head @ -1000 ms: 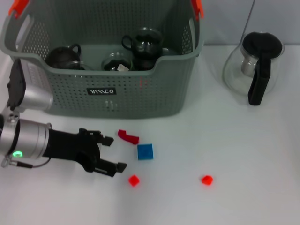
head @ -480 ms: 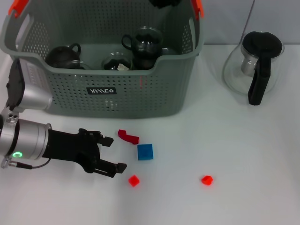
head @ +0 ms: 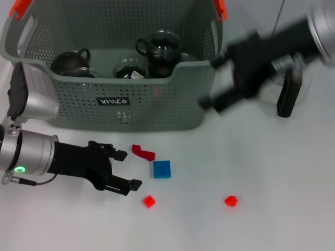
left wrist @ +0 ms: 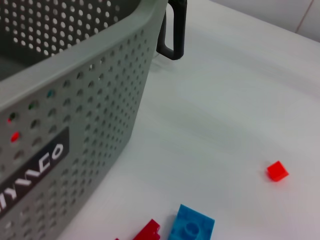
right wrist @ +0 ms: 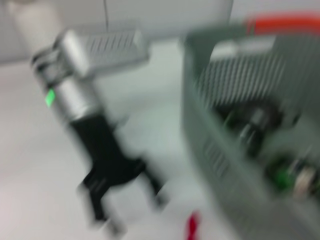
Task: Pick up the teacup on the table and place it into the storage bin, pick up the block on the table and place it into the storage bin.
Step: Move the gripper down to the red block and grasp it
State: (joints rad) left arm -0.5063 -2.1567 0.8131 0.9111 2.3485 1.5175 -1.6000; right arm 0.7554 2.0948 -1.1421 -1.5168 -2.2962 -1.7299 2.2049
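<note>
Storage bin [head: 157, 104]: grey-green perforated basket, cut-out handles, orange clips on the rim, small black label on the near wall. It's sitting at the far left of the table [head: 272, 172], long axis running left-right.

Three dark teacups are lying inside it: one far left [head: 70, 63], one in the middle [head: 130, 68], one taller to the right [head: 162, 49].

Four blocks are sitting on the table near the bin's front wall: a dark red angled piece [head: 142, 152], a blue square block [head: 162, 169] just beside it, a small red cube [head: 149, 201] nearer, and another small red cube [head: 231, 201] well to the right.

Left gripper [head: 123, 170] is hovering low left of the blocks, fingers spread, holding nothing.

Right gripper [head: 215, 81] is blurred at the bin's right end, jaws apart and empty, crossing in front of the glass jug [head: 285, 83].
</note>
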